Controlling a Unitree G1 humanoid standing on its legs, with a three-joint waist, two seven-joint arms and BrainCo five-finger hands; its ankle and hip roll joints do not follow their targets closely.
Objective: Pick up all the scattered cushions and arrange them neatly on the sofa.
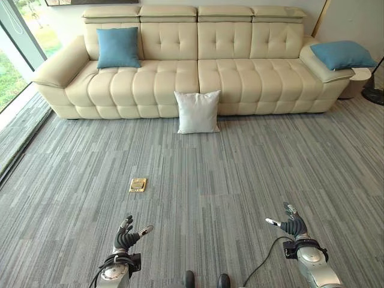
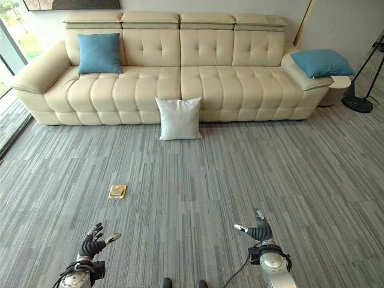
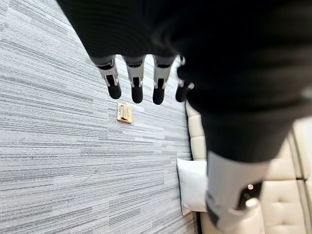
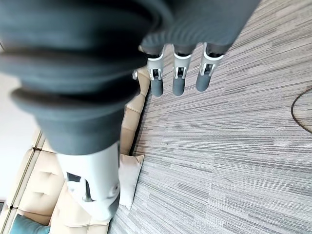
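You have one cushion [image 1: 197, 111] on the floor against the sofa [image 1: 240, 75] front; two cushions sit on the sofa's ends.

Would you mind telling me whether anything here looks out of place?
Yes: the white cushion stands on the carpet, leaning against the sofa front, and one blue cushion lies on the armrest rather than upright on the seat.

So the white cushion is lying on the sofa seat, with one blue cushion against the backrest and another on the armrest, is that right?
Not quite. The white cushion is not on the seat: the left eye view shows it standing on the carpet, leaning against the front of the sofa. The rest holds: one blue cushion leans against the backrest, the other blue cushion lies on the armrest.
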